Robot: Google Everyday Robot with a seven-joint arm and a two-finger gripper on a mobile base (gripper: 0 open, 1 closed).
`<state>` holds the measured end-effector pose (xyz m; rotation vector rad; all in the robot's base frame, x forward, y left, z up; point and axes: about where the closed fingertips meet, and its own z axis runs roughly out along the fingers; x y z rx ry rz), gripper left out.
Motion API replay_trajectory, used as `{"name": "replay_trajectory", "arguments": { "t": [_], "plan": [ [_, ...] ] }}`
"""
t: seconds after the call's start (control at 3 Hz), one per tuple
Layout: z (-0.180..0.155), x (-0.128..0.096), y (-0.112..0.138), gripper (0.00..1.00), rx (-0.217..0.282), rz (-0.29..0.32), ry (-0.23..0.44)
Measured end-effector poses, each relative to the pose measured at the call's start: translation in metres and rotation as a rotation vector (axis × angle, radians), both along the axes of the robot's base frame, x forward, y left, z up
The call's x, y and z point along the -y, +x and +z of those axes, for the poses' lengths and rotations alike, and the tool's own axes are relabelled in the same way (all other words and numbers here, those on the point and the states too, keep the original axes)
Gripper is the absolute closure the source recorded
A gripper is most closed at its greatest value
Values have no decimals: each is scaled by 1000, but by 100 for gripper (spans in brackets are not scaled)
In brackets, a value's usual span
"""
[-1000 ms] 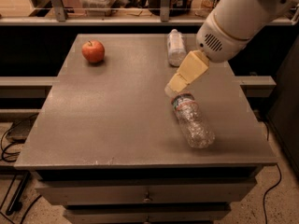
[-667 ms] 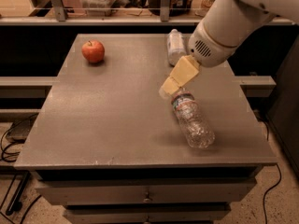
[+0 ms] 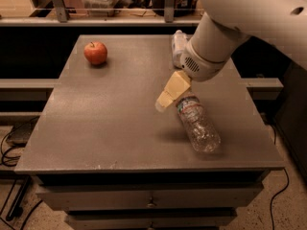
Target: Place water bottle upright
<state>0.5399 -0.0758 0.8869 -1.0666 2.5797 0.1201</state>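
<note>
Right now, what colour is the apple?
The apple is red, camera view; the gripper hangs beside the water bottle.

Matt gripper (image 3: 162, 103) at neck of crinkly clear plastic water bottle (image 3: 200, 127), matt table (image 3: 105, 123)

Clear ribbed water bottle (image 3: 198, 126) lies on its side, gripper (image 3: 162, 103) beside its neck.

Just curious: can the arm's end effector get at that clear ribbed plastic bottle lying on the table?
Probably yes: the end effector hovers beside the clear ribbed plastic bottle, with nothing between.
</note>
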Motion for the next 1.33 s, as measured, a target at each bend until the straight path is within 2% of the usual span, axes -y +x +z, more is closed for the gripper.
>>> {"name": "replay_trajectory", "arguments": {
  "t": [0.67,1.0,1.33],
  "plan": [
    [-38,-9,4,0,-85,-18,-24],
    [-51,-10,5,18,-129,-25,-12],
    [-54,-11,5,41,-139,-27,-17]
  ]
}}
